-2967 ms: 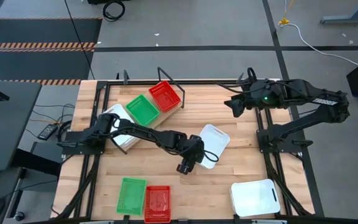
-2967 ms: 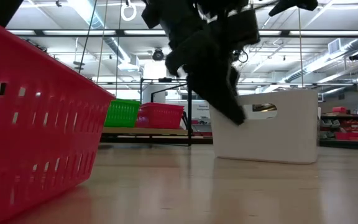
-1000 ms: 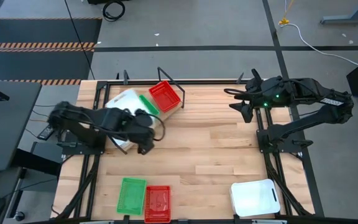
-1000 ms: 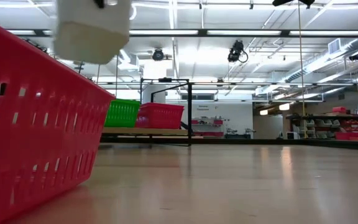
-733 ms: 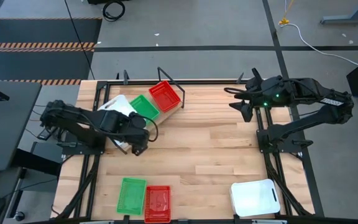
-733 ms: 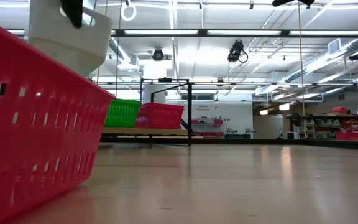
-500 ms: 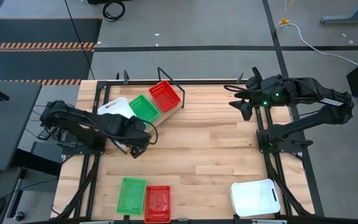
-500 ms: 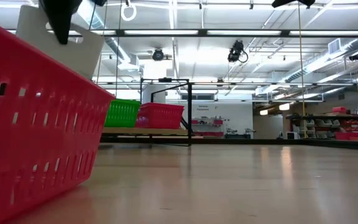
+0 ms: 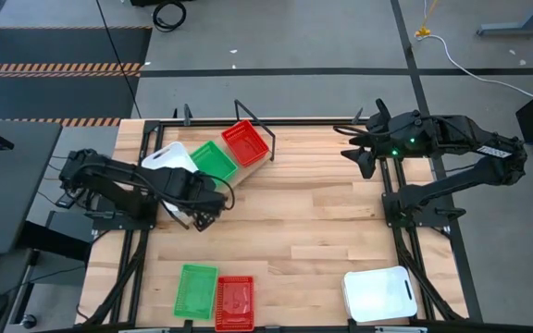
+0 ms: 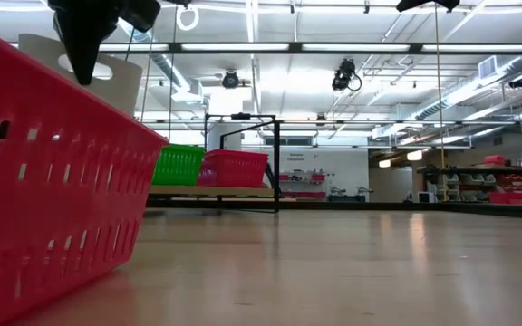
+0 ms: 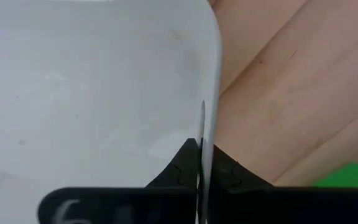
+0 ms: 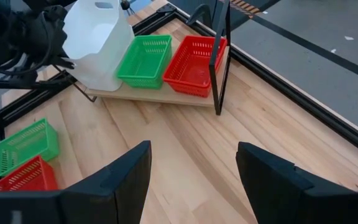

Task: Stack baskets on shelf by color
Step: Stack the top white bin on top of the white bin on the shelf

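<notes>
My left gripper (image 11: 201, 167) is clamped on the thin wall of a white basket (image 9: 169, 165), holding it tilted over the left end of the shelf (image 12: 160, 94), beside the green basket (image 9: 214, 161) and red basket (image 9: 245, 143) (both sitting on the plank). My right gripper (image 12: 191, 171) hangs with its jaws apart above the table's (image 9: 322, 231) far right corner, well clear.
</notes>
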